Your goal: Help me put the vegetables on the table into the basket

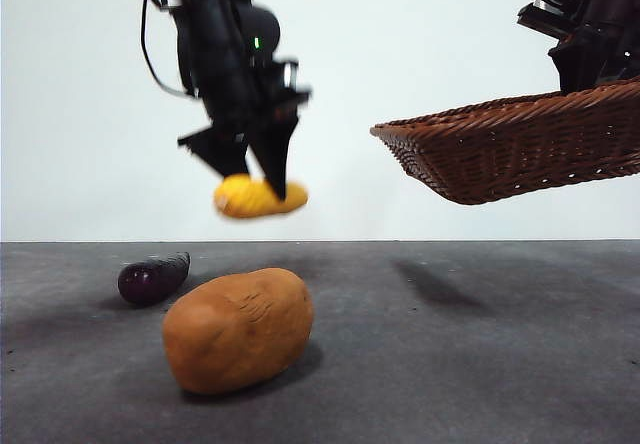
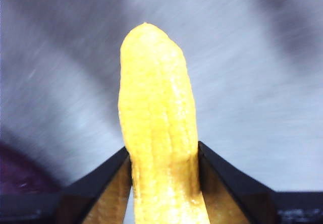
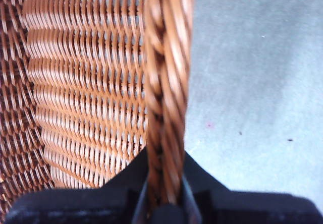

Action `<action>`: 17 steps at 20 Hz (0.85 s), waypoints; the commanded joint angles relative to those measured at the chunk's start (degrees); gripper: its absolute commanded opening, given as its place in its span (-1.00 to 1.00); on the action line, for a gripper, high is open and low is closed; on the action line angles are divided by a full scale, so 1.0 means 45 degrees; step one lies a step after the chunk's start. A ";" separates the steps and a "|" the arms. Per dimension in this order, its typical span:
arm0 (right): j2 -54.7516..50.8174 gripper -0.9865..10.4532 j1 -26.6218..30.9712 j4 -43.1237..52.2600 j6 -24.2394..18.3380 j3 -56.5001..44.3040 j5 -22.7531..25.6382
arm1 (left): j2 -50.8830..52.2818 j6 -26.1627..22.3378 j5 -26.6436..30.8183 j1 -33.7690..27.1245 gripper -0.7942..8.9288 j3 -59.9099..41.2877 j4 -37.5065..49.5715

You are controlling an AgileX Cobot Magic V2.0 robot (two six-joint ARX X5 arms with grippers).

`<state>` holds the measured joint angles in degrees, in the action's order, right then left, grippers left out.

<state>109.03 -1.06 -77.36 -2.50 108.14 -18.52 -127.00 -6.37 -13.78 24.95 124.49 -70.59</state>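
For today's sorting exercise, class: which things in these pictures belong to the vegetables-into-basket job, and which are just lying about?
Part of the job:
yellow piece, held in the air by the left hand
basket, held up by its rim in the right hand
potato, on the table
eggplant, on the table

Just lying about:
nothing visible

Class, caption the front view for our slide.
Left tool lifts bumpy yellow oblong vegetable towards raised woven brown wicker basket above lumpy orange-brown potato.
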 commanded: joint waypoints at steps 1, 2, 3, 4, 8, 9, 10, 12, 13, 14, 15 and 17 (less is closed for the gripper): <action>-0.0121 -0.86 -0.0044 -0.0015 0.0544 0.0078 0.0801 | 0.0034 0.0369 -0.0865 0.0097 -0.86 0.1083 -0.0452; -0.0121 -0.86 -0.0117 -0.0010 0.0763 0.0078 0.1258 | 0.0034 0.0539 -0.1030 0.0209 -0.85 0.1452 -0.0510; -0.0121 -0.86 -0.0121 -0.0010 0.0942 0.0078 0.1574 | 0.0034 0.0767 -0.1253 0.0311 -0.85 0.1807 -0.0559; -0.0121 -0.86 -0.0136 -0.0010 0.1117 0.0078 0.1875 | 0.0034 0.0865 -0.1603 0.0427 -0.85 0.2084 -0.0544; -0.0121 -0.86 -0.0704 0.0121 0.1559 0.0078 0.2346 | 0.0034 0.1093 -0.2365 0.1287 -0.85 0.2463 -0.0005; -0.0121 -0.86 -0.0913 0.0228 0.1632 0.0078 0.2370 | 0.0034 0.1098 -0.2361 0.1535 -0.85 0.2458 0.0141; -0.0117 -0.86 -0.1127 0.0282 0.1739 0.0078 0.2370 | 0.0034 0.1141 -0.2351 0.1783 -0.85 0.2458 0.0369; -0.0102 -0.86 -0.1583 0.0350 0.1807 0.0078 0.2370 | 0.0034 0.1627 -0.2176 0.2283 -0.85 0.2458 0.1073; -0.0102 -0.86 -0.1812 0.0384 0.1802 0.0078 0.2365 | 0.0034 0.2157 -0.1671 0.2467 -0.85 0.2458 0.1379; -0.0102 -0.86 -0.2011 0.0418 0.1802 0.0078 0.2356 | 0.0029 0.2764 -0.1005 0.2584 -0.84 0.2458 0.1525; -0.0102 -0.86 -0.2147 0.0413 0.1802 0.0078 0.2307 | 0.0029 0.3065 -0.0646 0.2623 -0.81 0.2453 0.1545; -0.0102 -0.86 -0.2302 0.0316 0.1797 0.0078 0.2293 | 0.0029 0.3478 -0.0588 0.2623 -0.41 0.2453 0.1685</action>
<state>109.03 -11.60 -76.23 4.82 108.14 -7.88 -126.91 7.29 -16.62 36.95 135.59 -63.46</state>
